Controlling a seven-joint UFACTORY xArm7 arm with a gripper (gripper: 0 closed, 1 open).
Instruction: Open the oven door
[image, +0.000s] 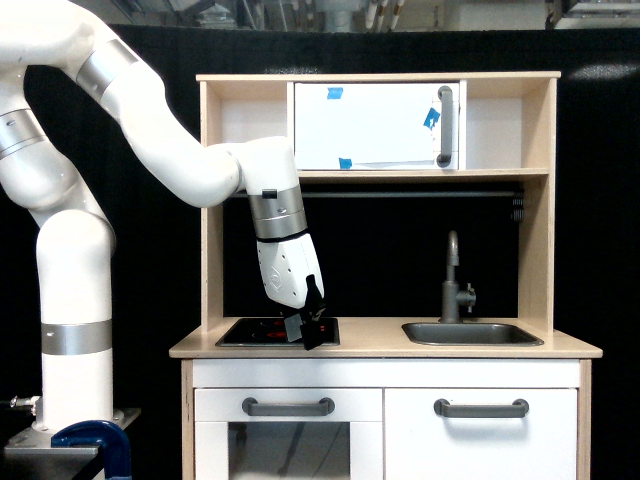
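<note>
Exterior view shows the jaws (311, 333) low in the middle of the frame, pointing down and hanging just over the right edge of the black hob (277, 331) on the pale wooden surface (380, 348). They hold nothing; whether they stand wide or narrow I cannot tell, since the dark fingers merge against the dark background. Above them the white wrist slants up toward the left of the frame, where the arm (150, 130) bends back to its column.

The microwave door (375, 126) sits in the upper middle of the frame, a flat white panel in the top shelf of the play kitchen, with its vertical grey handle (445, 126) along the right edge and bits of blue tape on its face. It looks fully closed, flush in its frame. The jaws are well below it and to the left of the handle.

So the task appears barely begun: reaching the handle, gripping it and swinging the door out all remain.
</note>
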